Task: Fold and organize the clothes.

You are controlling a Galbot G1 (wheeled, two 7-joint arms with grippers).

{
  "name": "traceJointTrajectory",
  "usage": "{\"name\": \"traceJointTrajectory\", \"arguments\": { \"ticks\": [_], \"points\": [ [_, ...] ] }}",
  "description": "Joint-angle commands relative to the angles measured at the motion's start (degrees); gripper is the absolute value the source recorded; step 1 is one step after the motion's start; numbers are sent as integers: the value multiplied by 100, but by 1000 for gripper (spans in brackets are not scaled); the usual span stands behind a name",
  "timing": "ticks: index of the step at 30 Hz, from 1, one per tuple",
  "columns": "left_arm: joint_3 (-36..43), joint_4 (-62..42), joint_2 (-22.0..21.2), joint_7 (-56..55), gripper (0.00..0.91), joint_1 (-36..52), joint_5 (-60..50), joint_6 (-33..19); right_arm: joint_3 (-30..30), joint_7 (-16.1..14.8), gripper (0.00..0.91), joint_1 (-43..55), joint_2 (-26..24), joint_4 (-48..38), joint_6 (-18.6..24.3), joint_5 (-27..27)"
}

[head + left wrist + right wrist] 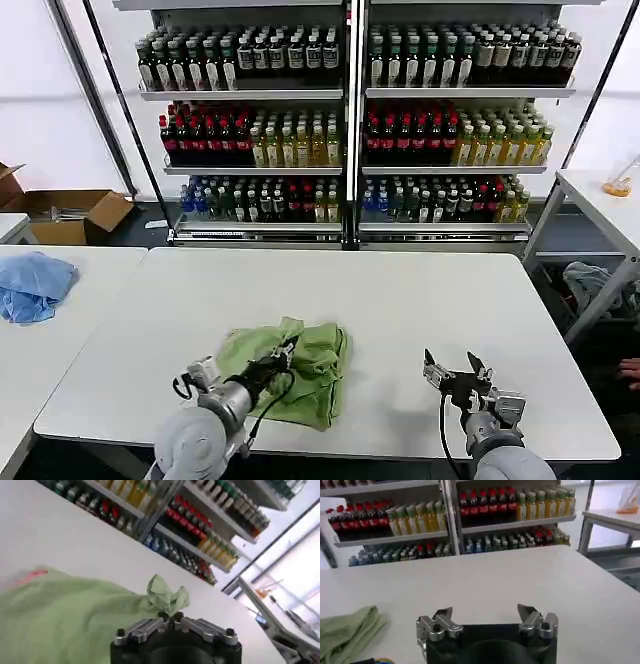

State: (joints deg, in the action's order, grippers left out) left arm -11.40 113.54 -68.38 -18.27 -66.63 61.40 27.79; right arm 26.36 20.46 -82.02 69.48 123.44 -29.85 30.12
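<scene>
The light green polo shirt (pixel 295 368) is seen lying crumpled in a soft, rumpled heap on the white worktop (pixel 400 310), near its front edge and toward the robot's left. The cotton is creased into loose folds, with one doubled-over flap toward the right of the heap. In the left wrist view the cloth (pixel 65 615) spreads as a broad matte sheet, a faint red print showing at its far edge, and a small puckered tuft of fabric is pinched up into a peak.

That tuft is gripped by the left hand (pixel 283 356), whose dark fingers are closed tightly on it at the top of the heap; the same hand (pixel 171 615) is shown with its metal knuckles drawn together under the bunched cloth.

The right hand (pixel 453 369) is held over bare worktop, well apart from the shirt on the robot's right, its two pointed fingers spread wide with nothing between them. In its own wrist view (pixel 487 617) the fingers stand apart above the smooth surface, with a folded edge of the shirt (pixel 347 630) at one side.

A light blue cloth (pixel 32 283) lies crumpled on a neighbouring table at the left. Behind, metal shelves (pixel 350 120) are lined with rows of bottles.
</scene>
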Motion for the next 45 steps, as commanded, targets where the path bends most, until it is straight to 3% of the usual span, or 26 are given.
{"name": "traceJointTrajectory", "arguments": {
  "ticks": [1,10,17,24,38,45],
  "points": [
    [430,-369,-279,178,907,357,-414,-71,-3,-5,907,-12,18,-18,6,-22],
    [182,237,-36,396,907,156,-137,-174,-32,-15,907,59,-6,-69,9,-10],
    [-843,418,744,322,907,-442,-1419,-443,-101,-18,907,111,53,-109,41,-11],
    [-1717,260,1113,461,907,-1112,-1846,-478,-145,-21,907,176,33,-127,40,-11],
    [-1296,-644,723,637,907,-1043,-2526,-310,-21,-9,907,47,-68,-46,28,9],
    [-1270,-713,629,796,907,-990,-1710,-236,41,-7,907,-15,-125,-34,29,20]
  ]
}}
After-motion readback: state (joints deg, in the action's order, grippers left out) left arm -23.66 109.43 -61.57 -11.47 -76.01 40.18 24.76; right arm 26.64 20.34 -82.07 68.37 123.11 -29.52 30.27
